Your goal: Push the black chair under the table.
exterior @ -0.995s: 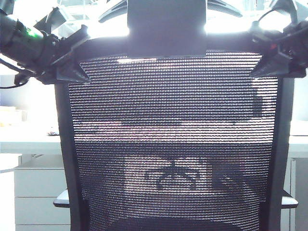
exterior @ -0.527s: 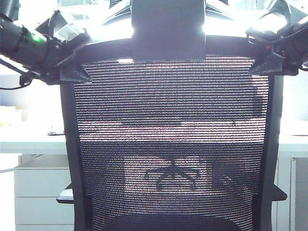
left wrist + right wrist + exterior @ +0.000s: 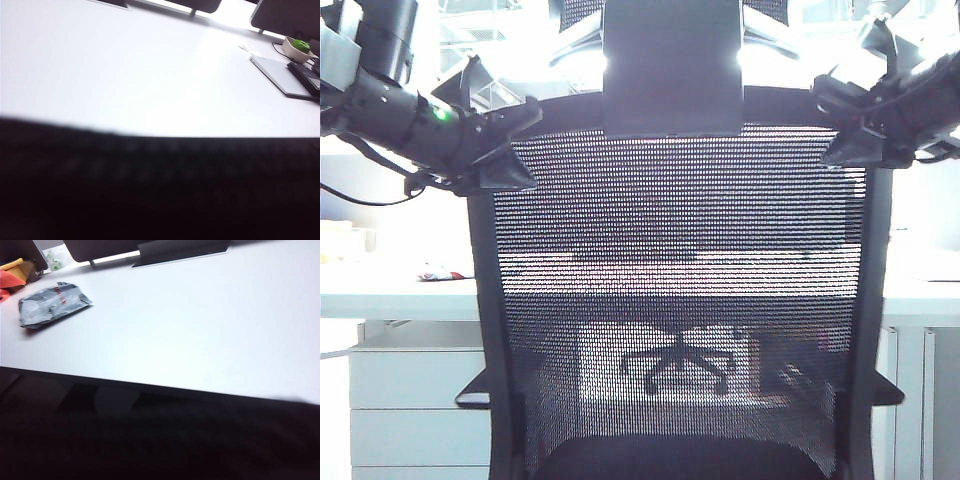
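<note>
The black chair (image 3: 680, 220) fills the exterior view, its mesh back toward the camera and its neck bracket (image 3: 670, 70) at the top. Through the mesh shows the white top of the table (image 3: 390, 292). My left gripper (image 3: 508, 148) is at the back's upper left corner, with fingers spread above and below the frame. My right gripper (image 3: 848, 128) is at the upper right corner, fingers likewise apart. In both wrist views the chair's frame (image 3: 150, 190) (image 3: 150, 440) is a dark blur hiding the jaws, with the table (image 3: 125, 75) (image 3: 200, 330) beyond.
White drawer units (image 3: 405, 400) stand under the table at the left. Another chair's star base (image 3: 680, 362) shows faintly through the mesh. On the table lie a laptop (image 3: 280, 75), a bowl with something green (image 3: 297, 47) and a grey packet (image 3: 50, 305).
The chair has rolled away from the camera toward the table, its back looking smaller and lower. Both grippers have moved forward and inward with its top corners.
</note>
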